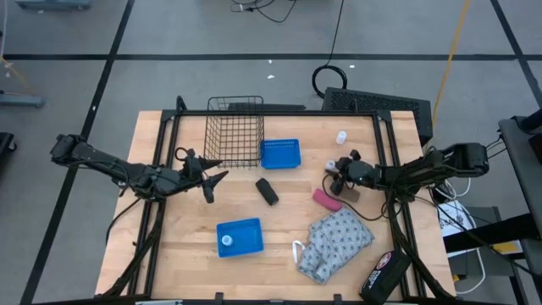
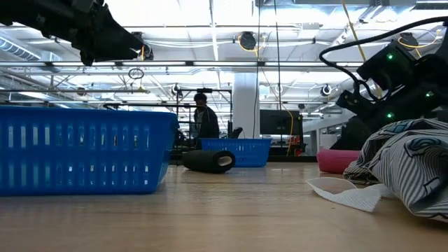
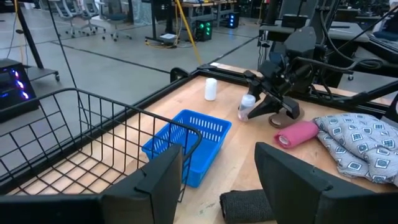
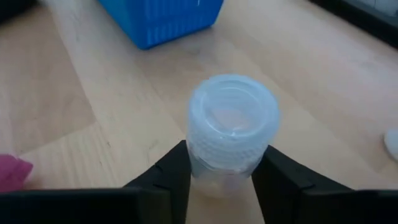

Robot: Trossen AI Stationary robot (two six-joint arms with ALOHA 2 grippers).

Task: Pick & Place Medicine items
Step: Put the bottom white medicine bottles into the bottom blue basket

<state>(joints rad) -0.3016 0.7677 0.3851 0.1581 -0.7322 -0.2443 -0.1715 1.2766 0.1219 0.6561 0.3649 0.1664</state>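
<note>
Three small white bottles show. One [image 1: 330,166] sits between the fingers of my right gripper [image 1: 333,174], right of the far blue tray [image 1: 279,153]. A second bottle [image 1: 341,136] stands upright on its base near the table's far edge. The third [image 1: 226,241] rests inside the near blue tray [image 1: 240,237]. My left gripper [image 1: 207,182] is open over bare wood, near the wire basket's [image 1: 235,131] near side; its fingers [image 3: 149,186] touch nothing. My right gripper is shut on the white bottle, pinching its body [image 4: 217,171] just below the ribbed cap [image 4: 231,115] between the two fingers [image 4: 168,180]. The fingers come slanting down from the table's right. The bottle is tilted [image 3: 247,107]; whether its base touches the wood I cannot tell.
A black block [image 1: 268,191] lies mid-table. A pink block [image 1: 327,199] and a brown block [image 1: 350,195] lie just near of my right gripper. A patterned cloth [image 1: 339,241] is heaped at the near right. The black block lies between the trays.
</note>
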